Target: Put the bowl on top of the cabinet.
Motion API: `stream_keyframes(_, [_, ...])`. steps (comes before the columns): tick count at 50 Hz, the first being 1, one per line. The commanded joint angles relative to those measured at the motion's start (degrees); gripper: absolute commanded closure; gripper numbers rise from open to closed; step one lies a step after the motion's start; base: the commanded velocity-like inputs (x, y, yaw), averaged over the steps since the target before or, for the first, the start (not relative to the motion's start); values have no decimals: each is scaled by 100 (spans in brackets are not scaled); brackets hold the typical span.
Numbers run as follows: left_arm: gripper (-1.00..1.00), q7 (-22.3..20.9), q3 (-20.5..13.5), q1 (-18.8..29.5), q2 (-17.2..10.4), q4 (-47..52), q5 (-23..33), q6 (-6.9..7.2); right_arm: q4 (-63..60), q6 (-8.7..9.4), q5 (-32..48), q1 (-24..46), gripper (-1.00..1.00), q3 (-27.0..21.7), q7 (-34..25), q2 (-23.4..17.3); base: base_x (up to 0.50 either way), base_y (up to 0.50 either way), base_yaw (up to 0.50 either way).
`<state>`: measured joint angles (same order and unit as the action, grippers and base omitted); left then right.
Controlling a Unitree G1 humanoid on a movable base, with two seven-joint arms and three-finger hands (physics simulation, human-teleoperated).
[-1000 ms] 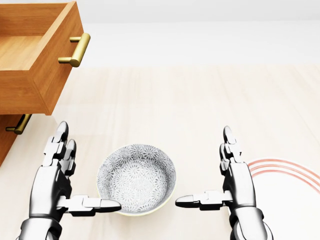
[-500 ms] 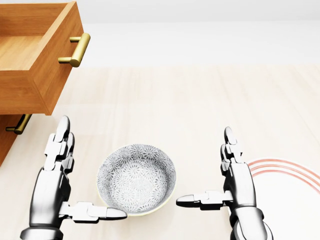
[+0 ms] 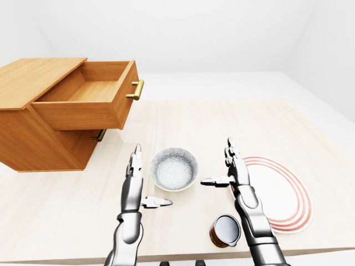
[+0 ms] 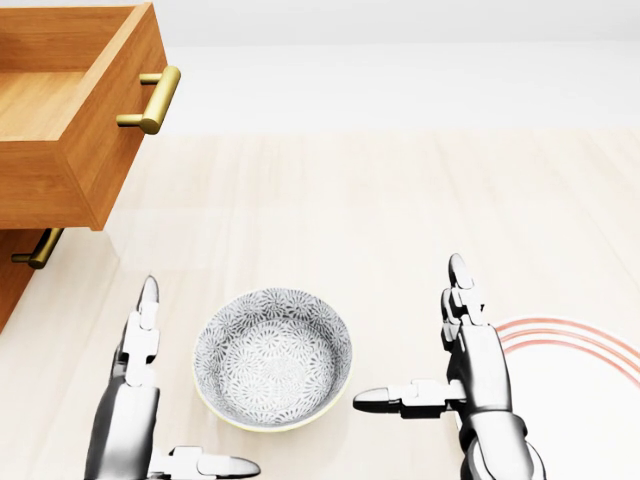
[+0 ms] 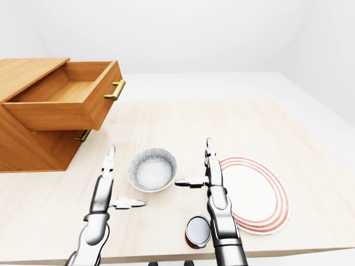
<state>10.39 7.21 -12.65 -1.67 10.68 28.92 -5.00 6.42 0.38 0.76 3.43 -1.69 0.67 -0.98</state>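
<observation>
Left hand [image 4: 135, 400] is pulling back toward the head view's bottom edge; we're keeping all fingers [image 4: 457, 275] spread, grasping nothing, flanking the bowl [image 4: 272, 358] at lower centre on the table [image 4: 400, 200] with the right hand [image 4: 470, 378], probably lining up a two-sided cradle.

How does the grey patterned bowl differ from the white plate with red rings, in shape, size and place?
The grey patterned bowl is deep; the white red-ringed plate is flat. The bowl looks narrower than the plate. In the left-eye view the bowl sits between the open left hand and right hand; the plate lies right of the right hand. Both are round and rest on the pale wooden table.
</observation>
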Motion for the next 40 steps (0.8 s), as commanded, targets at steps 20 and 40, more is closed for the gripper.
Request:
stream_keyframes(20, [-100, 1961, 399, -252, -167, -103, 2766, 0, 67, -37, 34, 25, -100, 36, -8, 12, 0, 0, 0])
stream_keyframes(40, [-100, 1961, 1158, -42, -308, -556, 3973, 0, 23, -43, 37, -5, -100, 52, -43, 18, 0, 0, 0])
